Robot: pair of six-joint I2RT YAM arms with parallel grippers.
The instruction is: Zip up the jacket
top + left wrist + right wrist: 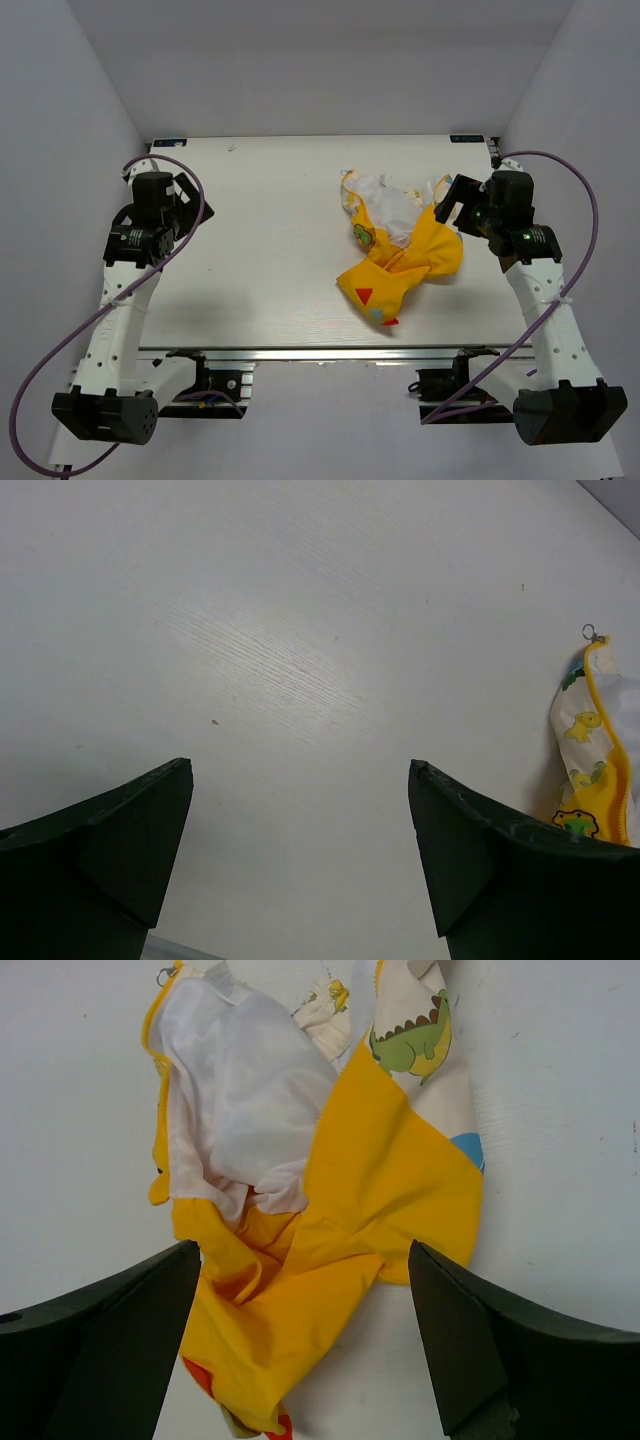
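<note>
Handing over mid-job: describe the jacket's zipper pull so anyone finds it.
On the white wooden table, the crumpled cream-and-yellow fabric jacket lies right of centre. At its far-left corner sits a tiny silver metal pull, the only metal there.

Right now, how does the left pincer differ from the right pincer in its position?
The black left pincer hangs over the white table; the black right pincer hangs over the crumpled cream-and-yellow fabric jacket. The left stands far from the jacket, the right close. Both are open and empty.
</note>
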